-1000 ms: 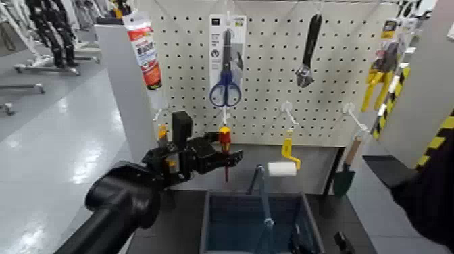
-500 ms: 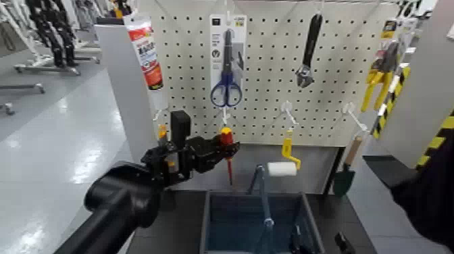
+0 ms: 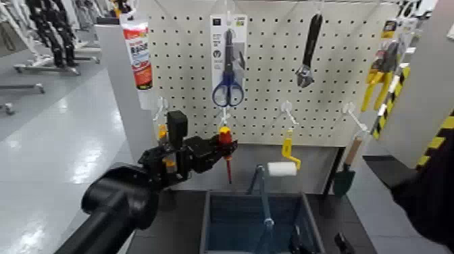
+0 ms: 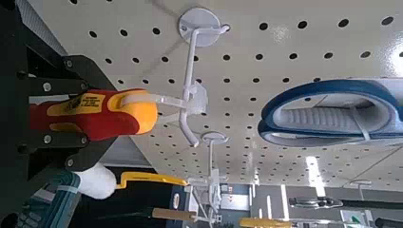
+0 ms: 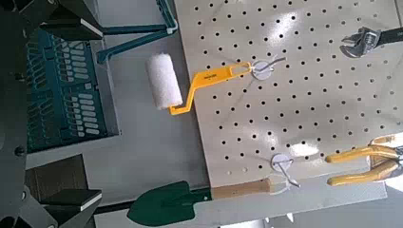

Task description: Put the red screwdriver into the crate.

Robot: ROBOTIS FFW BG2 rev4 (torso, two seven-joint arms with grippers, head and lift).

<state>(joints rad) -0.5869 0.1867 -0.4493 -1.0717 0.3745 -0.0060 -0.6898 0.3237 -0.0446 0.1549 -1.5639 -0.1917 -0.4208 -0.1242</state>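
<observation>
The red screwdriver (image 3: 225, 138), with a red handle and a yellow band, hangs at a white hook (image 4: 190, 100) on the pegboard, its shaft pointing down and slightly tilted. My left gripper (image 3: 217, 144) is shut on its handle; in the left wrist view the black fingers (image 4: 57, 76) clamp the handle (image 4: 90, 112) from both sides. The crate (image 3: 215, 226), dark blue-grey with a thin blue hoop handle (image 3: 262, 189), stands below and to the right of the screwdriver, and also shows in the right wrist view (image 5: 67, 90). My right gripper (image 5: 11, 114) waits open near the crate.
On the pegboard (image 3: 270, 74) hang blue scissors (image 3: 226, 91), a wrench (image 3: 309, 51), a yellow-handled paint roller (image 3: 284, 165), a green trowel (image 3: 346, 177) and yellow pliers (image 3: 378, 74). A white and red tube (image 3: 138, 57) hangs on the left post.
My left gripper closed on the screwdriver's handle. The screwdriver now hangs slightly tilted.
</observation>
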